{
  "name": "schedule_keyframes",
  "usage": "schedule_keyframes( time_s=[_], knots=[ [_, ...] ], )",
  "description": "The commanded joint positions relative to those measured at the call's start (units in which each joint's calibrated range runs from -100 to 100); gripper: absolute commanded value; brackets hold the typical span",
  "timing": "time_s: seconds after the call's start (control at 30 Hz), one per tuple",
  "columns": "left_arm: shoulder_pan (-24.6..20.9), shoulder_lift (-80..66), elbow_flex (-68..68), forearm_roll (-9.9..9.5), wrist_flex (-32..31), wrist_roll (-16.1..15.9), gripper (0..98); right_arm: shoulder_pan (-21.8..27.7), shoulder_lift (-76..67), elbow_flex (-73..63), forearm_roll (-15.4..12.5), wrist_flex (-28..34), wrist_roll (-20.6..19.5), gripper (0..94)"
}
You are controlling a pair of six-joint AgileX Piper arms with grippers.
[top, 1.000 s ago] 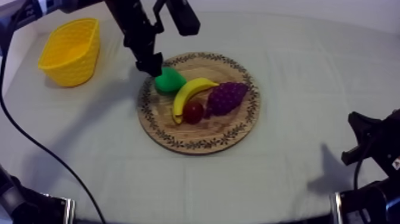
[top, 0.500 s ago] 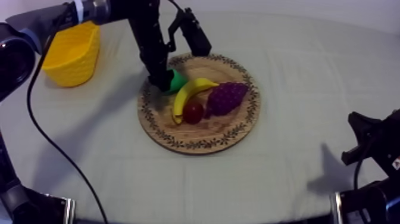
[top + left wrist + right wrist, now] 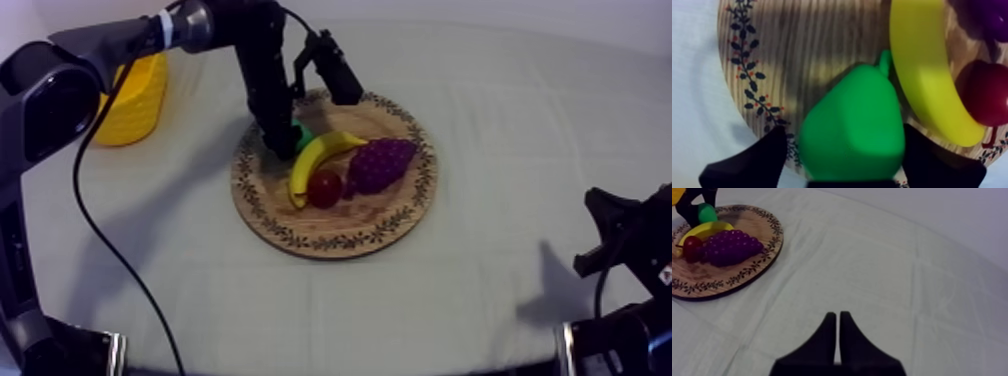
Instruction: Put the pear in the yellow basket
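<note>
The left gripper (image 3: 843,131) stands spread astride the pear (image 3: 854,112) at the board's (image 3: 797,45) rim; the banana (image 3: 922,65) lies just beside it; closing off-centre could squirt the rounded pear out or shove the banana.

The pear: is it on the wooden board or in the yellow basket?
On the wooden board. The pear lies there beside the banana, between the open fingers of the left gripper.

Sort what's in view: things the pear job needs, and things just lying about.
Job: pear, wooden board, yellow basket, left gripper astride the pear.
Lying about: banana, bunch of grapes, small red fruit, all on the board.
</note>
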Motion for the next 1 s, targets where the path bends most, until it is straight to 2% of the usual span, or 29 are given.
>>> schedule_keyframes(
  time_s=[0.0, 0.23, 0.43, 0.77, 0.97],
  knots=[
    [-0.05, 0.35, -0.11, -0.2, 0.04, 0.37, 72.9, -0.03, -0.04, -0.05, -0.01, 0.04, 0.03, 0.4],
    [0.01, 0.85, -0.33, -0.38, -0.67, 0.74, 55.4, -0.03, -0.04, -0.05, -0.01, 0.04, 0.03, 0.4],
    [0.25, 0.48, -0.04, -0.44, -1.1, 0.77, 46.9, -0.03, -0.04, -0.05, -0.01, 0.04, 0.03, 0.4],
    [1.06, -4.59, 2.63, -0.35, -1.51, 0.95, 45.0, -0.03, -0.04, -0.05, -0.01, 0.04, 0.03, 0.4],
    [1.91, -11.03, 3.47, -0.43, 0.52, 1.49, 46.2, -0.03, -0.04, -0.05, -0.01, 0.04, 0.03, 0.4]
  ],
)
